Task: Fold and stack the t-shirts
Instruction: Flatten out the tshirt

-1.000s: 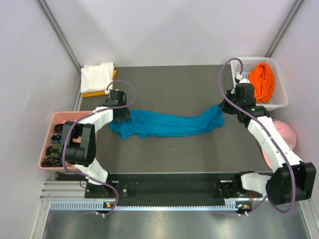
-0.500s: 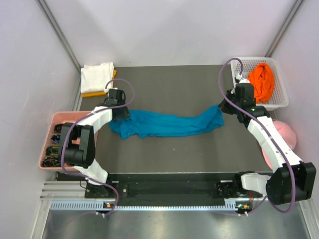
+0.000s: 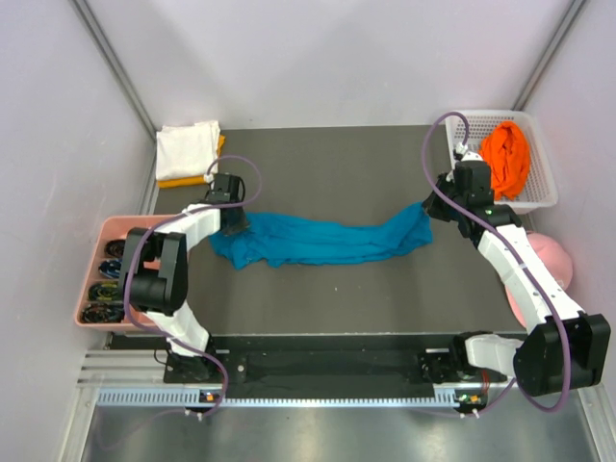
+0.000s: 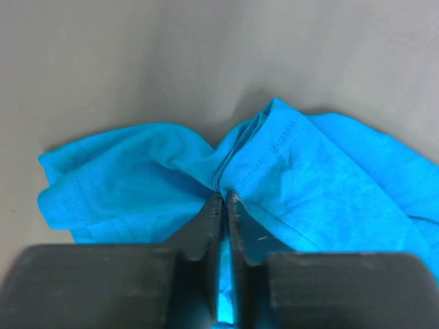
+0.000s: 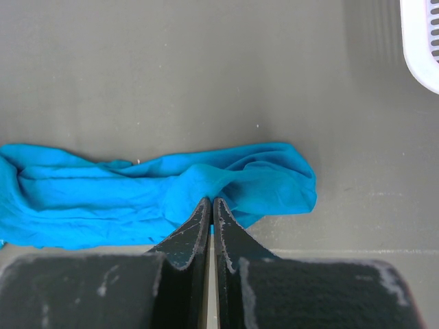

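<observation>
The teal-blue t-shirt lies bunched in a long strip across the middle of the dark table. My left gripper is at its left end. In the left wrist view that gripper is shut on a puckered fold of the shirt, with cloth showing between the jaws. My right gripper is at the shirt's right end. There the gripper is shut with its tips pinching a fold of the shirt. A white t-shirt lies folded on a yellow-orange one at the back left. A bright orange t-shirt sits in the basket.
A white basket stands at the back right. A pink tray with small items sits at the left edge. A pink cap lies at the right, beside the right arm. Walls close in on three sides.
My left gripper has closed on the shirt's left end. The right arm and the shirt have not visibly moved.
</observation>
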Controlling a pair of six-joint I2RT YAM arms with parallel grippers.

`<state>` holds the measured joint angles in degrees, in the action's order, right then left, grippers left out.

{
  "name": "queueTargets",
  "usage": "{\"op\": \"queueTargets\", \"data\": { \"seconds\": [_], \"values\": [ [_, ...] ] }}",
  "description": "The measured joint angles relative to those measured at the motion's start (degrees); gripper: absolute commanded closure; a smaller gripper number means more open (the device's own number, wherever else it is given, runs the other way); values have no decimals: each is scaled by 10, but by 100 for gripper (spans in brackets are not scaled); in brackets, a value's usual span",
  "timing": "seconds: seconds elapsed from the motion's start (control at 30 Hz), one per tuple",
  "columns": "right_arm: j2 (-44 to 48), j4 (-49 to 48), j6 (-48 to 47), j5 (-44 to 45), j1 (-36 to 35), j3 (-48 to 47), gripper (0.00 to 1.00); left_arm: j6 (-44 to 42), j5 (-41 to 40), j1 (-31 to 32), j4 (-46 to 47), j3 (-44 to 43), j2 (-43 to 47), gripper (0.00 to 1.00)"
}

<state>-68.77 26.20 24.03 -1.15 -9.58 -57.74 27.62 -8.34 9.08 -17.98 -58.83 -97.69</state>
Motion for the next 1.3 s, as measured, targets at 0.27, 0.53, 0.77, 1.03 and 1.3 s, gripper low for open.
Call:
{"op": "queueTargets", "data": {
  "seconds": [0.27,0.53,0.77,1.03,1.3],
  "values": [
    [0,0,0,0,0,0,100,-1,-3,0,-2,-6,-3,100],
    [0,0,0,-1,0,0,100,-12,-34,0,-52,-50,53,100],
    [0,0,0,-5,0,0,100,-31,-63,0,-76,-90,136,98],
    [0,0,0,-7,0,11,100,-34,-63,0,-119,-78,159,100],
    [0,-1,0,-9,0,11,100,22,-29,0,-145,75,272,96]
  ]
}}
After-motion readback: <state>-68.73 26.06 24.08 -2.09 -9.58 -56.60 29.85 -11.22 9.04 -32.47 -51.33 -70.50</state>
